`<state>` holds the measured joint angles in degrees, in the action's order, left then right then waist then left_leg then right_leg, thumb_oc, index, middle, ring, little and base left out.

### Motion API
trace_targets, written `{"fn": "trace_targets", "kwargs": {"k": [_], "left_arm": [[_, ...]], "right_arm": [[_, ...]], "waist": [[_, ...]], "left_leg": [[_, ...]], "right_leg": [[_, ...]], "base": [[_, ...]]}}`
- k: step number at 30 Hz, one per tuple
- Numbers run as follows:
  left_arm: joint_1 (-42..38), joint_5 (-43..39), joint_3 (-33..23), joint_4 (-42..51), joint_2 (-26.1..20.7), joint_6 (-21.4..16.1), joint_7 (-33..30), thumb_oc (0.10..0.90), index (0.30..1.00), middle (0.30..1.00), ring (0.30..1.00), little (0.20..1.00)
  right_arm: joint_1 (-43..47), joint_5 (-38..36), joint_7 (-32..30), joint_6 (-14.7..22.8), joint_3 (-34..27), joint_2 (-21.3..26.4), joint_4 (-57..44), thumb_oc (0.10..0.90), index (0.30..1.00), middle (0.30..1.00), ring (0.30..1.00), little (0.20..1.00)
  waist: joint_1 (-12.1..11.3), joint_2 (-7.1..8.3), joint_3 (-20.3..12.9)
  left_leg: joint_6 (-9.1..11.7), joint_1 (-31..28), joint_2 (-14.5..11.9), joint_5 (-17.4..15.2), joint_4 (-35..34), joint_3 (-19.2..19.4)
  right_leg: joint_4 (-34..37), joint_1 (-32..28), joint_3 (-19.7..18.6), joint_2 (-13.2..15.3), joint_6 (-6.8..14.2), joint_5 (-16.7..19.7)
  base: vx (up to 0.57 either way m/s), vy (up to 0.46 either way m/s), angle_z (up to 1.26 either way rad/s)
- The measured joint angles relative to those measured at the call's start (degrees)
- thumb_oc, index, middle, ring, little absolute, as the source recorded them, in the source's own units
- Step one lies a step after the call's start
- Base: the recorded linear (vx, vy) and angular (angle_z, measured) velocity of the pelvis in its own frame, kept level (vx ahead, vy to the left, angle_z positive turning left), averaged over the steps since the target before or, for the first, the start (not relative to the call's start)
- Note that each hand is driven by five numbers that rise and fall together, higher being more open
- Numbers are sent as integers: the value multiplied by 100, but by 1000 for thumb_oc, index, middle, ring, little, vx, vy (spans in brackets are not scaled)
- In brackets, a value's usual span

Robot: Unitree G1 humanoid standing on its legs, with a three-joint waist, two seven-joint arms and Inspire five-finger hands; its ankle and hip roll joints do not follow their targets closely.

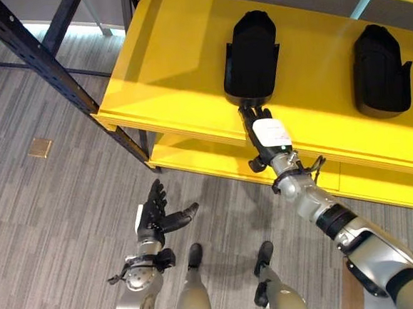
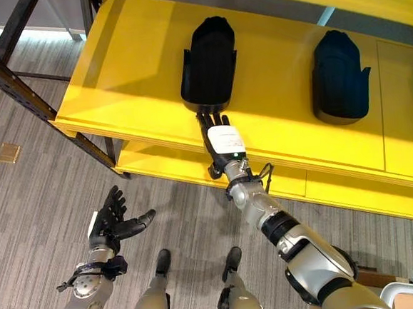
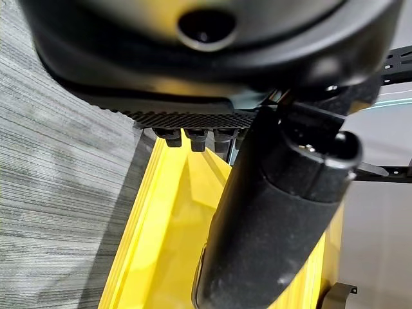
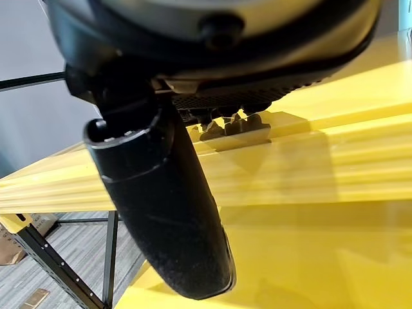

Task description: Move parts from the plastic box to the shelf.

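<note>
Workshop or storeroom: yellow steel shelf (image 1: 186, 77), carpet floor (image 1: 46, 210)

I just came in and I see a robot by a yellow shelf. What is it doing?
The robot is putting black parts on the yellow shelf. Its right hand reaches up to the shelf's front edge, its fingers at the near end of one black part lying there. It is not gripping that part. A second black part lies further along the shelf to the right. The left hand hangs low over the grey floor, open and holding nothing.
</note>
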<state>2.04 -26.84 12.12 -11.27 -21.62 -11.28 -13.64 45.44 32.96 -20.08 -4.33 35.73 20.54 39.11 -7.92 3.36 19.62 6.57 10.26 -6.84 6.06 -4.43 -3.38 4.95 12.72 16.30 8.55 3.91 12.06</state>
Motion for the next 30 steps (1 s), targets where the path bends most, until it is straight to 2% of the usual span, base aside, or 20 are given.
{"fn": "trace_targets", "kwargs": {"k": [7,22,30], "left_arm": [[-10,-2,0,0,1,-5,-89,900,1000,1000,1000,1000],[-37,-10,-1,0,1,-12,-115,900,1000,1000,1000,1000],[-78,-211,3,0,2,-18,-119,900,1000,1000,1000,1000]], "right_arm": [[38,-57,-118,10,-6,-6,-1,900,1000,1000,1000,1000],[329,-174,-189,0,-52,3,34,900,1000,1000,1000,1000],[434,-177,-247,11,-53,0,168,900,1000,1000,1000,1000]], "waist": [[-5,-6,6],[-13,-142,175],[-17,-149,179]], "left_leg": [[4,85,1,6,6,-10],[6,118,4,14,15,-35],[8,167,6,20,20,-68]], "right_leg": [[0,72,1,1,-4,2],[-1,85,22,2,-10,7],[-1,110,56,5,-9,6]], "base": [[0,0,0],[0,0,0],[0,2,1]]}}
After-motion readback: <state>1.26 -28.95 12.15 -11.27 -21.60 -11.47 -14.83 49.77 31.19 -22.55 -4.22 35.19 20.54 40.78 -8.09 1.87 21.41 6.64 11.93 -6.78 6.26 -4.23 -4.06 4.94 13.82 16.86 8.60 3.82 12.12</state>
